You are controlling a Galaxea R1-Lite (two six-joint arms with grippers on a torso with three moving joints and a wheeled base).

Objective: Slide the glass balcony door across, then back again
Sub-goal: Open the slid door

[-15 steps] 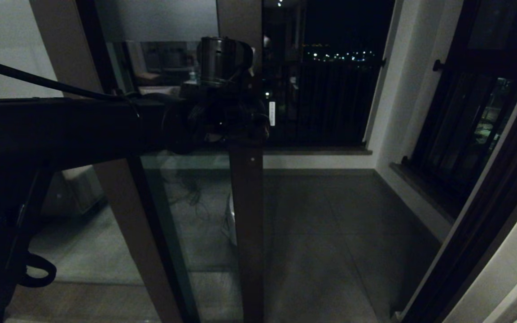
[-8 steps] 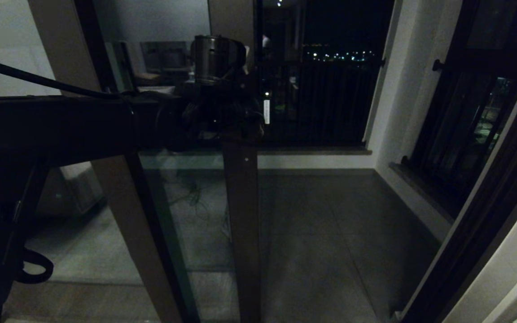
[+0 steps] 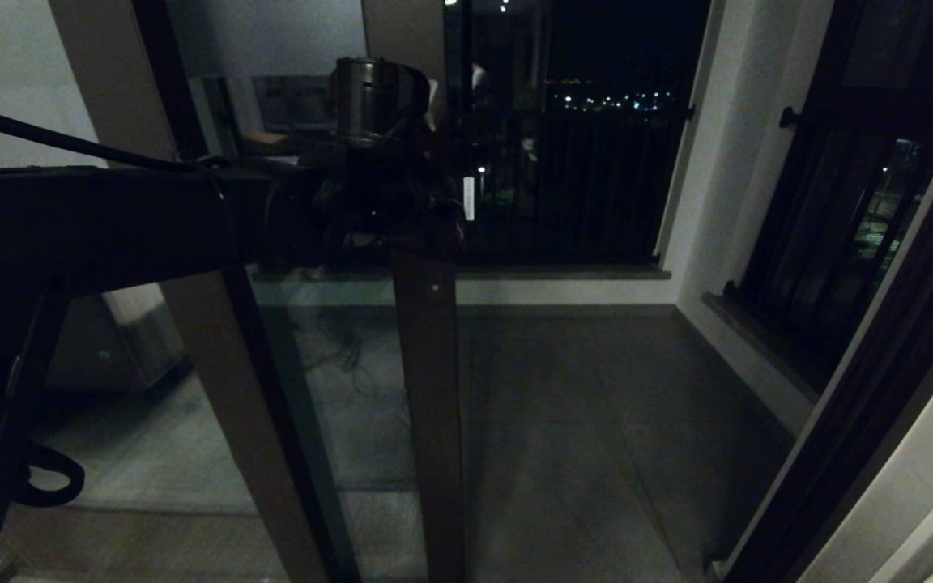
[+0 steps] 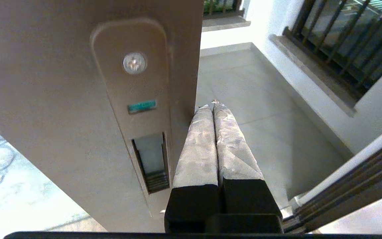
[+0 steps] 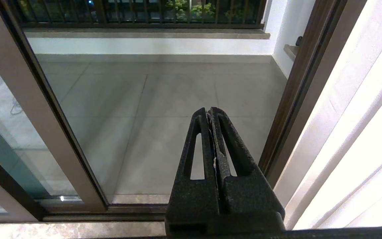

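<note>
The glass balcony door has a dark brown stile (image 3: 430, 389) near the middle of the head view, with a frosted top band (image 3: 272, 36) above its glass (image 3: 345, 389). My left arm (image 3: 151, 227) reaches across from the left to that stile at about handle height. In the left wrist view, my left gripper (image 4: 212, 105) is shut on nothing, and its taped fingers (image 4: 197, 149) lie against the stile's right edge. The pull slot (image 4: 151, 162) is just beside them, in its screwed plate (image 4: 134, 83). My right gripper (image 5: 210, 111) is shut and hangs low before the opening.
The tiled balcony floor (image 3: 596, 445) shows through the opening. A dark railing (image 3: 588, 186) lines the far side, and a black-framed barred window (image 3: 831, 235) fills the right wall. The dark door jamb (image 3: 863, 405) bounds the opening on the right. Another brown frame member (image 3: 223, 405) slants left of the stile.
The door stile and my left gripper have moved steadily to the left together. The opening onto the balcony is a little wider.
</note>
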